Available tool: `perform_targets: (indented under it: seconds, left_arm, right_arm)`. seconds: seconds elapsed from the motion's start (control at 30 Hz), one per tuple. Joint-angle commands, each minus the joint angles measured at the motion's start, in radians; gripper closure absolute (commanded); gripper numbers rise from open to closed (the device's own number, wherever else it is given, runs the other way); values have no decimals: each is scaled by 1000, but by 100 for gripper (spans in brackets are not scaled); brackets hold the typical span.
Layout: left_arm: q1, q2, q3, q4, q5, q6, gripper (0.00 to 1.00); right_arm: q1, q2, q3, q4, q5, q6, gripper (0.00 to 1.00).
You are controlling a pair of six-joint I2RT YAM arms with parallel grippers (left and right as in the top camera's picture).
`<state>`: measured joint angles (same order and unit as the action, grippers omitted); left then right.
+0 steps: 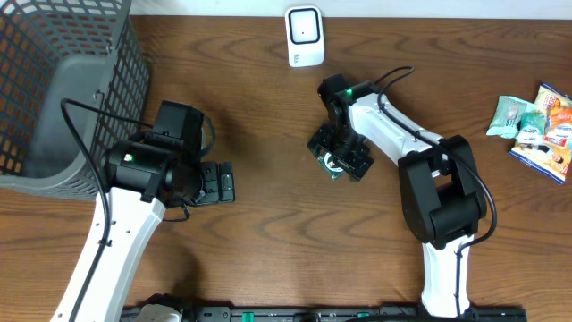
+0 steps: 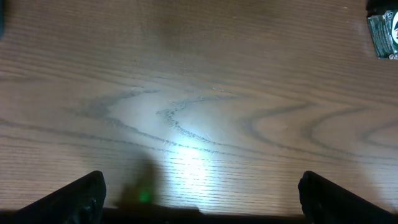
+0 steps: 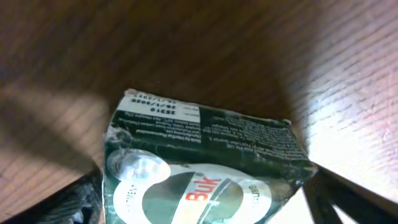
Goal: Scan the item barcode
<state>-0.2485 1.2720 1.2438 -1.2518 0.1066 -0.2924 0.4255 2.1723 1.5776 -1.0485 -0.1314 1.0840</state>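
Observation:
The item is a dark green packet (image 3: 205, 162) with small white print and a round white and red label. It lies on the wooden table (image 1: 268, 98) just right of centre. My right gripper (image 1: 340, 157) is down over the packet (image 1: 335, 163), open, one finger (image 3: 78, 199) at its left edge and the other at its right edge. Whether they press on it I cannot tell. No barcode shows on the visible faces. My left gripper (image 1: 222, 183) stands open over bare wood, its fingers (image 2: 81, 198) wide apart; the packet (image 2: 384, 34) sits far off at that view's top right.
A white scanner (image 1: 304, 37) stands at the table's back edge, centre. A grey mesh basket (image 1: 63, 89) fills the back left corner. Several colourful snack packets (image 1: 536, 130) lie at the right edge.

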Motion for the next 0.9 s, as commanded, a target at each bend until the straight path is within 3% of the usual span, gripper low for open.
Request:
perform_targets:
  seconds: [0.0,0.1,0.3,0.4,0.5,0.67,0.73,0.87]
  left_arm:
    - [3,2,1,-3,8,-9,2]
    - [3,2,1,-3,8,-9,2]
    - [3,2,1,-3,8,-8,2]
    - [3,2,1,-3,8,-9,2]
    - [3,2,1,-3,8,-9,2]
    - [3,2,1,-3,8,-9,2]
    - [3,2,1,-3,8,-9,3]
    - [3,2,1,-3,8,-9,2]
  right_arm:
    - [-3,1,-10,2,28,-100,12]
    - [2,1,-10,1,27,-188,22]
    - [4,-7,10,0,-3,-393,24]
    - [5,-19,54,-17,-10,-563,34]
    - [11,-30,108,-49,-10,-705,33]
    - [46,-35,187,-136,28,-1057,33]
    - [58,-35,189,-154,81,-1102,32]
    - [67,-35,188,-159,130,-1049,28]
